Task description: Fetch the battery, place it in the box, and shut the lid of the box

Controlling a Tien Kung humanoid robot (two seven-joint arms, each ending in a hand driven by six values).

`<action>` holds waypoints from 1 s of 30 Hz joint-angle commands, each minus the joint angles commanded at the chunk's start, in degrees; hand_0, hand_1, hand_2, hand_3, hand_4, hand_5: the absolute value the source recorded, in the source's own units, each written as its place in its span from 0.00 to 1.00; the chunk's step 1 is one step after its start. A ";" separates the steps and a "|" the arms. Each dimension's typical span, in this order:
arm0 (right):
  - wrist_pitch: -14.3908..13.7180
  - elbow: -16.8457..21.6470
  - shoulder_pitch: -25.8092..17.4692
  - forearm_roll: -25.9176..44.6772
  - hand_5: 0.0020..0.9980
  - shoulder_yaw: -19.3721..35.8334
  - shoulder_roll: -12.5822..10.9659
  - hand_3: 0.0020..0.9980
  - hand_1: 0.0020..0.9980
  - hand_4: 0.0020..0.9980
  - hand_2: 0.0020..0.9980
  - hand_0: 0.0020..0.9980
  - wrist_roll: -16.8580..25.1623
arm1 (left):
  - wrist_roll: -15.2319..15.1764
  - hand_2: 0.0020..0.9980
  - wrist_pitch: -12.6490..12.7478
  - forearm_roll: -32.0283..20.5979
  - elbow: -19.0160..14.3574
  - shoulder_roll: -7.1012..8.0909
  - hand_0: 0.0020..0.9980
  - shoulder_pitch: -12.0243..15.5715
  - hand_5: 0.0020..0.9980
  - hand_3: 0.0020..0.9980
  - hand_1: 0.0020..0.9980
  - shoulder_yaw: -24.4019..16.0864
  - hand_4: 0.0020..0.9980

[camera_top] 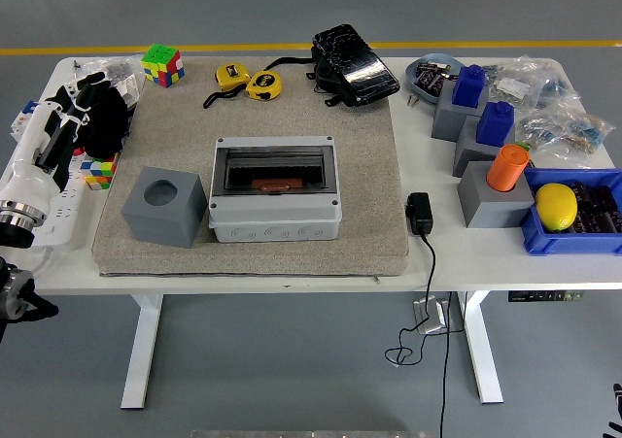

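A grey box (277,219) sits in the middle of the beige mat (369,166). A dark see-through lid (277,166) lies over its top. Through it shows a flat orange-brown battery (277,182) inside the box. My left hand (97,117), black-fingered on a white forearm, hovers over the table's left edge, well left of the box. Its fingers are relaxed and hold nothing. Only the fingertips of my right hand show, at the picture's lower right edge.
A grey cube with a round hole (165,205) stands just left of the box. A Rubik's cube (97,170) lies under my left hand, another (162,65) farther back. Tape measures (250,82), a black bag (353,64), a black adapter (420,213) and a blue bin (573,229) are around.
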 joint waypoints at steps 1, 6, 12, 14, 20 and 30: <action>0.00 0.00 0.00 0.00 1.00 0.01 -0.01 0.80 0.81 1.00 0.77 0.83 0.00 | -0.05 0.87 0.04 -0.03 0.03 -0.03 0.91 0.00 0.69 0.85 0.91 -0.01 1.00; -0.03 0.00 0.04 0.08 1.00 -0.13 -0.12 0.79 0.81 1.00 0.77 0.83 0.01 | -0.05 0.87 0.20 0.26 -0.14 -0.13 0.91 0.17 0.68 0.84 0.91 -0.04 1.00; -0.03 0.00 0.06 0.12 1.00 -0.29 -0.18 0.80 0.81 1.00 0.77 0.83 0.05 | 0.10 0.87 0.25 0.42 -0.24 -0.06 0.91 0.21 0.67 0.84 0.91 -0.14 1.00; -0.03 0.00 0.02 0.09 1.00 -0.28 -0.20 0.80 0.81 1.00 0.77 0.83 0.05 | 0.13 0.87 0.28 0.43 -0.26 -0.06 0.91 0.24 0.67 0.84 0.91 -0.12 1.00; -0.01 0.00 -0.10 0.06 1.00 -0.32 -0.27 0.80 0.81 1.00 0.77 0.83 0.01 | 0.23 0.87 0.30 0.26 -0.24 0.01 0.91 0.31 0.64 0.84 0.91 -0.05 1.00; -0.03 0.00 -0.17 0.06 1.00 -0.38 -0.44 0.80 0.81 1.00 0.77 0.83 -0.11 | 0.38 0.87 0.36 -0.16 -0.13 0.14 0.91 0.32 0.56 0.84 0.91 0.29 1.00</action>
